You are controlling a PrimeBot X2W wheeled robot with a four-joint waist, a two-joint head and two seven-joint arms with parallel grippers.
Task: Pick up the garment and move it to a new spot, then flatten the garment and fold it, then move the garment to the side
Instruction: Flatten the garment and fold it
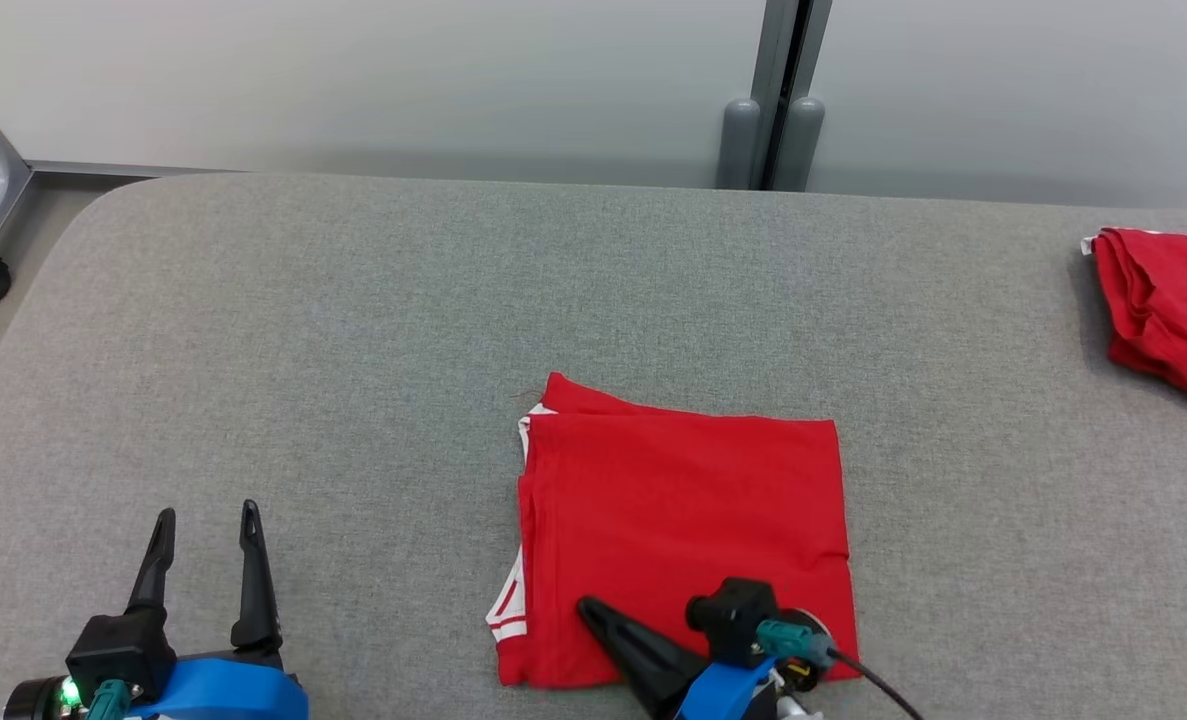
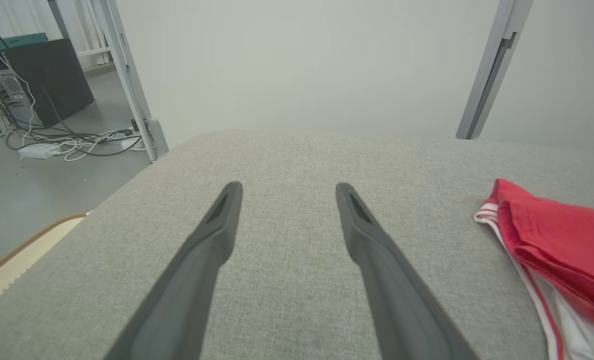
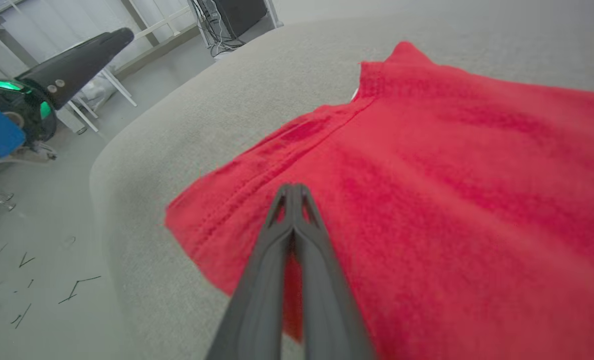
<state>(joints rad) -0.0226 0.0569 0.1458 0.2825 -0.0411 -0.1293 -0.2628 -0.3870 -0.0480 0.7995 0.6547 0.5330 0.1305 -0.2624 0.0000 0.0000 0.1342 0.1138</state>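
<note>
The folded red garment (image 1: 683,520) lies flat near the table's (image 1: 353,350) front edge. It is almost square, and its white-striped edges face the robot's left. The right claw (image 3: 292,189) is closed over the garment's near left corner; I cannot tell whether it pinches cloth. The left claw (image 1: 206,515) is spread wide and empty, above bare table.

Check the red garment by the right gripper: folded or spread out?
Folded: the red garment lies as a compact rectangle, with stacked layers and white-striped trim showing along its left edge.
</note>
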